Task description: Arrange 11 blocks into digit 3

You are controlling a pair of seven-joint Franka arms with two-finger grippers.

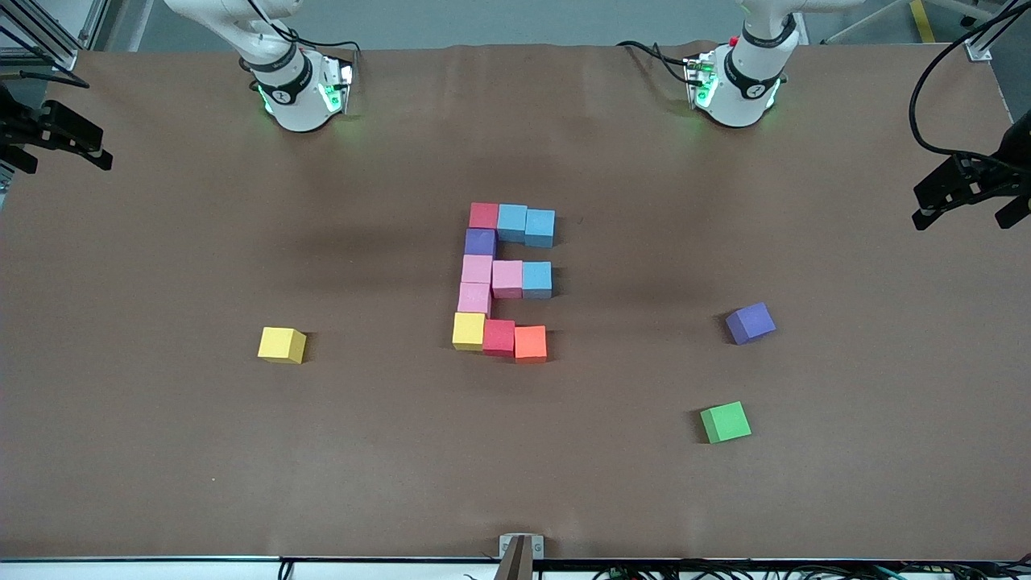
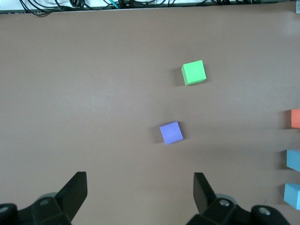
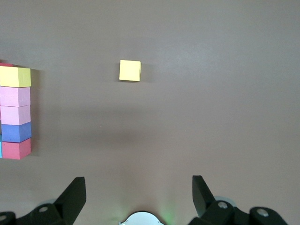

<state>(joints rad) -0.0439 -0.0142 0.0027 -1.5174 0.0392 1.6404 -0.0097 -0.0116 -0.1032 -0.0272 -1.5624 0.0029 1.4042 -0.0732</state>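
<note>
The digit 3 lies mid-table as touching cubes, reading like an E. Its farthest bar is red and two blue cubes, its middle bar is two pink cubes and a blue one, and its nearest bar is yellow, red and orange. Purple and pink cubes join the bars in the spine. Both grippers show in the front view. My left gripper is open and empty, high over bare table. My right gripper is open and empty over bare table.
Three loose cubes lie apart from the figure. A yellow cube is toward the right arm's end. A purple cube and a green cube are toward the left arm's end, the green one nearer the camera.
</note>
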